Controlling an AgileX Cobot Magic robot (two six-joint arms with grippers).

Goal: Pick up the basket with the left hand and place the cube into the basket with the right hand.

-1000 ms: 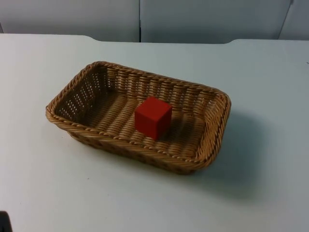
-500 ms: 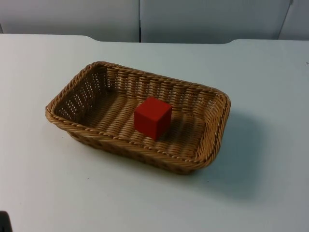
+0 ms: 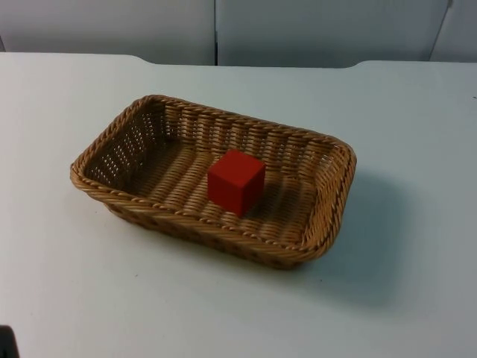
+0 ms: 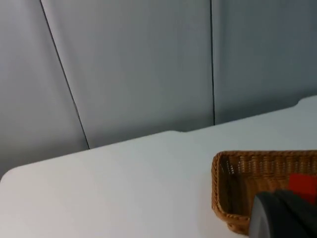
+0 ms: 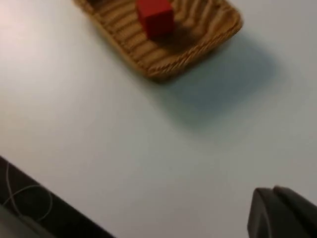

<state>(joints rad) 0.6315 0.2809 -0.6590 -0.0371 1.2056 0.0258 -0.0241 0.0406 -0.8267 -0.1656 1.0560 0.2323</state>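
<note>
A woven tan basket [image 3: 195, 216] rests on the white table near its middle. A red cube [image 3: 235, 181] lies inside it on the basket floor, a little right of centre. The left wrist view catches the basket's end wall [image 4: 237, 184] and a bit of the cube [image 4: 303, 183] behind a black part of my left gripper [image 4: 285, 215]. My right gripper [image 5: 283, 213] hangs over bare table, well away from the basket [image 5: 168, 63] and the cube [image 5: 155, 17]. Neither gripper touches anything.
The grey partition wall [image 3: 216, 30] closes off the far side of the table. A small dark shape [image 3: 6, 343] sits at the near left edge of the top view. In the right wrist view the table's dark edge [image 5: 44, 208] lies close by.
</note>
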